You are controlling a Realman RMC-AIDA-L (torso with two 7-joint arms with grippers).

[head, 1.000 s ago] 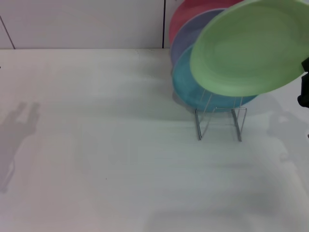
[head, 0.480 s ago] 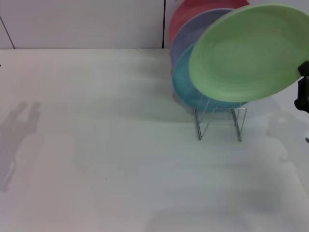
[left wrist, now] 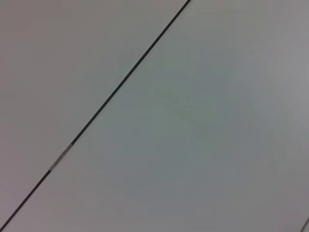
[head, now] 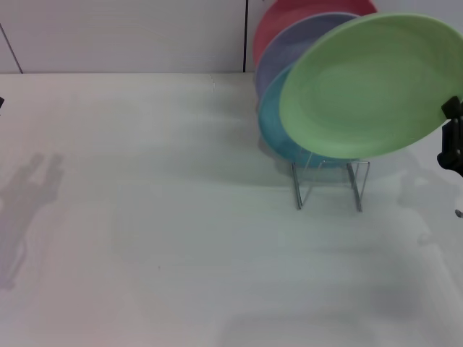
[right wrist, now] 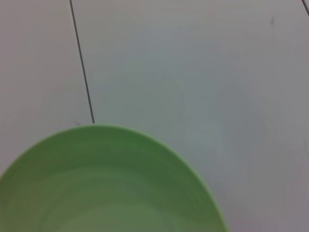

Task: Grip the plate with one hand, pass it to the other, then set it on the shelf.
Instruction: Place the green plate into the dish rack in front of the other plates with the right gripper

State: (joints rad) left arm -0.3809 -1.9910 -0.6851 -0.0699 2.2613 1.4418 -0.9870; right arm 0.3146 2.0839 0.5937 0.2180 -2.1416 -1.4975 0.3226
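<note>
**A:** Three plates already stand in the rack, but start on the left for me. What's over there?

**B:** Bare white desk (head: 145, 238), with only a faint arm shadow near its left edge. The left gripper isn't in the head view, and the left wrist view shows nothing but a pale surface crossed by a dark seam, so it looks parked.

**A:** And the middle?

**B:** The small thin silver wire plate rack (head: 329, 184) stands on the desk, right of centre. A red plate (head: 278, 25) sits at the back, then a purple plate (head: 289, 50), then a turquoise-blue plate (head: 278, 130) nearest us.

**A:** Where's the round light-green matte plastic plate?

**B:** The light-green plate (head: 365, 87) hangs in the air, tilted, above and in front of the rack, overlapping the blue plate. Over the last second it has drifted slightly left and down towards the rack. The handover seems done, and this is the approach to setting it down.

**A:** Who holds it?

**B:** The right gripper (head: 452, 141), at the right edge, at the plate's rim. Its jaws are shut on the thin rim, and the plate is clearly carried from there.

**A:** What's in the way?

**B:** The blue plate fills the nearest visible loops. I'd judge the free slot lies at the front, so the rim must drop in without knocking the narrow rack.
</note>
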